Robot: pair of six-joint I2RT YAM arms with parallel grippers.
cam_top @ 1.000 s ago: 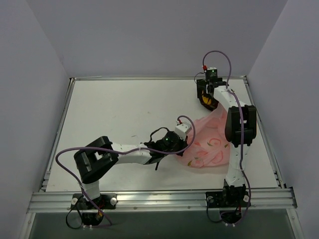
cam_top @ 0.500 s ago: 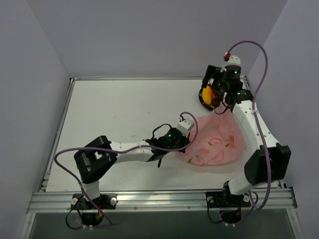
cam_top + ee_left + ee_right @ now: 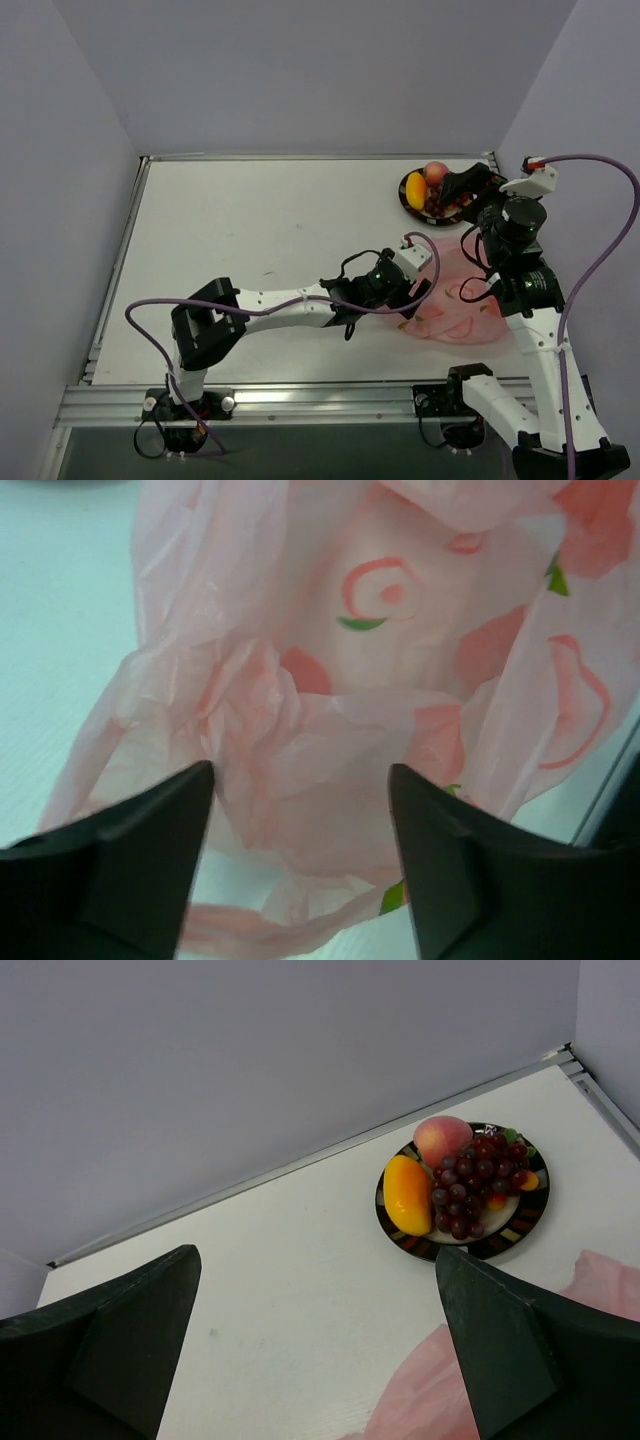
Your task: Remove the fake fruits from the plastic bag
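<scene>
Along each wrist view's bottom, left claw and right claw gape empty; the bag looks limp and slippery, best pinched at a crumpled fold.

A round plate with a dark, pale-striped rim sits in the far right corner of the white surface. It is close to the back wall and well apart from the near edge. Plain lavender-grey walls close the surface on three sides. A metal strip runs where the surface meets the back wall. A ridged metal rail spans the near edge.
</scene>
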